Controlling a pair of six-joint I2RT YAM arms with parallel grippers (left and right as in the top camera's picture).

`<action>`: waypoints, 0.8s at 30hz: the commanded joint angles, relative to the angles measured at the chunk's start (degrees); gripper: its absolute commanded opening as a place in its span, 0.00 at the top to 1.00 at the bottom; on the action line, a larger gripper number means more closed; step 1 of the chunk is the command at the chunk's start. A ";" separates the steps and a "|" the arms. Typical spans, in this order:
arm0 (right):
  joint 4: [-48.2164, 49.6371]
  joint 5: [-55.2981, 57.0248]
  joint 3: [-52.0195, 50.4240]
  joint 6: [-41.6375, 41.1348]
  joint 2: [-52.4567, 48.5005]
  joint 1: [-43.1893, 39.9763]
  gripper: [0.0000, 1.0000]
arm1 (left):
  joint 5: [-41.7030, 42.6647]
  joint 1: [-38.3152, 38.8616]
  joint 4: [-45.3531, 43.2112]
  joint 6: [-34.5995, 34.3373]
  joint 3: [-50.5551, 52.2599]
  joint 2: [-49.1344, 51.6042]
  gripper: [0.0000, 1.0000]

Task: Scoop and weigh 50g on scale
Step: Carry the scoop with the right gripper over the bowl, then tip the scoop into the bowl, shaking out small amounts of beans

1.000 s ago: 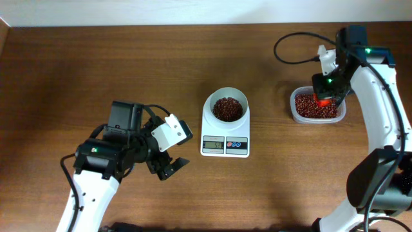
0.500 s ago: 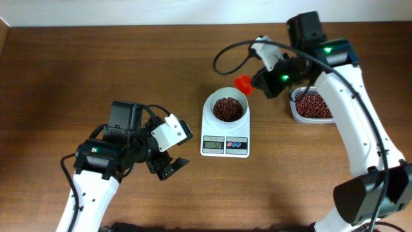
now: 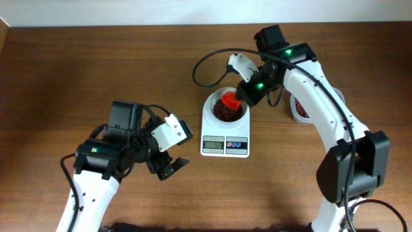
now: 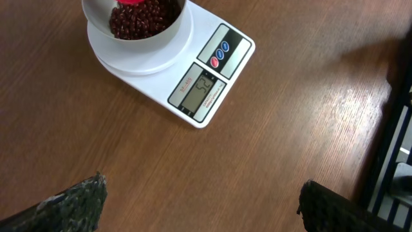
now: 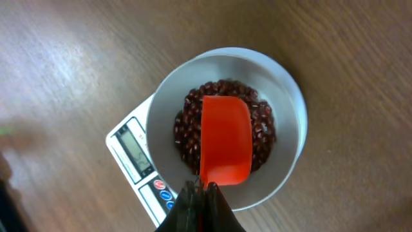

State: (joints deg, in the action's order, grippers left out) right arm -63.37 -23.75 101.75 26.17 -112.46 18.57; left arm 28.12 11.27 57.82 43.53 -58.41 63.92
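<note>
Bare table (image 3: 77, 64) lies open from the left edge to the far-left corner. The right arm (image 3: 318, 84) reaches from the near-right corner over the tub (image 3: 297, 116), its scoop (image 3: 230, 101) covering the bowl (image 3: 207, 104) of the scale (image 3: 224, 145) from above. The left arm (image 3: 103, 158) fills the near-left corner; the near edge beside the scale lies open

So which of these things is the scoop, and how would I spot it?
Find the white scale in the middle of the brown table; its round white bowl holds dark red-brown beans. The scoop is over those beans, held at one end by the right gripper. It is one smooth, bright orange-red piece, unlike the tiny dark grains beneath it.
</note>
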 commanded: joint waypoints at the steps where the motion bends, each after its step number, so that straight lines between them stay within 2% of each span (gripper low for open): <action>1: 0.59 7.78 -0.63 0.63 -0.50 1.70 0.96 | 1.01 -0.24 -0.07 0.76 -0.94 -0.13 0.01; 24: 2.32 9.49 -0.63 0.68 -2.45 3.52 0.96 | 1.01 -0.24 -0.07 0.76 -0.94 -0.13 0.01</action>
State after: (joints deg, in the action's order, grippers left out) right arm -61.36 -14.79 101.75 26.17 -114.19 21.17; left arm 28.12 11.27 57.82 43.53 -58.41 63.92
